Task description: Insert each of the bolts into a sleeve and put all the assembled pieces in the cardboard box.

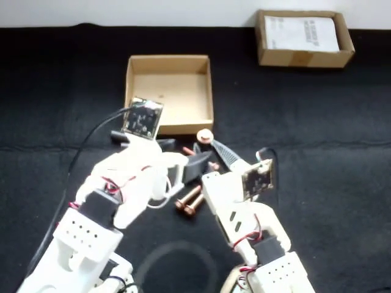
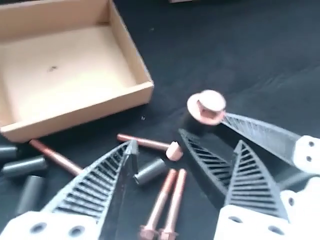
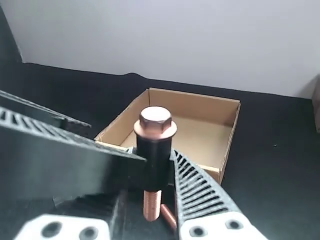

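– While the high view is up, where do you log the assembled piece (image 1: 204, 135)?
– Just outside the front wall of the cardboard box (image 1: 170, 124), pinched in the right gripper (image 1: 209, 144). The left gripper (image 1: 195, 163) hangs just beside it. Two loose bolts (image 1: 189, 201) lie between the arms. No piece lies in the box, so I judge this the first delivery.
– Left wrist view?
– The left gripper (image 2: 182, 160) has its fingers spread and holds nothing, above a loose sleeve (image 2: 150, 171). More sleeves (image 2: 25, 167) and another bolt (image 2: 150, 144) lie near the box wall (image 2: 85, 112).
– Right wrist view?
– The right gripper (image 3: 157, 159) has its fingers pressed onto the dark sleeve. The bolt head (image 3: 155, 122) sits on top, the thread (image 3: 150, 205) pokes out underneath, and the piece is upright. The box (image 3: 227, 135) lies beyond it.
– So how do you do the drop well?
– Raise first, so the thread clears the wall. Carry the piece over the open box, lower it, and only then spread the fingers. Keep it upright: tipped head-down, the bolt could slide out. Hold the left arm out of the path.
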Robot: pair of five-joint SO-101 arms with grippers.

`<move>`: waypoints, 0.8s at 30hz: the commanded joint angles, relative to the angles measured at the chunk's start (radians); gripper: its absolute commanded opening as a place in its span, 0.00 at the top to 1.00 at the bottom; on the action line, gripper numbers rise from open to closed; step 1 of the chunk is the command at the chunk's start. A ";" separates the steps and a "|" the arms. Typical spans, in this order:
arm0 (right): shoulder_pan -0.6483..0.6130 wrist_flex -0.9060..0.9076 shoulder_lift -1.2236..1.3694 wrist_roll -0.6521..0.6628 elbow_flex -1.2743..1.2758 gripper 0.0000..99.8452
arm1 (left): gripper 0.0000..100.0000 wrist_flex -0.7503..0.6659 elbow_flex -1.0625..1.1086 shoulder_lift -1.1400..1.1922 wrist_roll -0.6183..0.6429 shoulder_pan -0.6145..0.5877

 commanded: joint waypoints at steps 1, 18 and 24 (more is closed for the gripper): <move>0.044 0.094 -0.019 0.002 -0.048 0.99 | 0.72 0.021 -0.001 0.007 -0.005 -0.094; 0.093 0.518 0.088 0.006 -0.539 0.99 | 0.99 0.021 0.130 -0.237 -0.005 -0.503; 0.093 0.541 0.367 0.006 -0.776 0.99 | 0.99 0.020 0.371 -0.415 -0.005 -0.570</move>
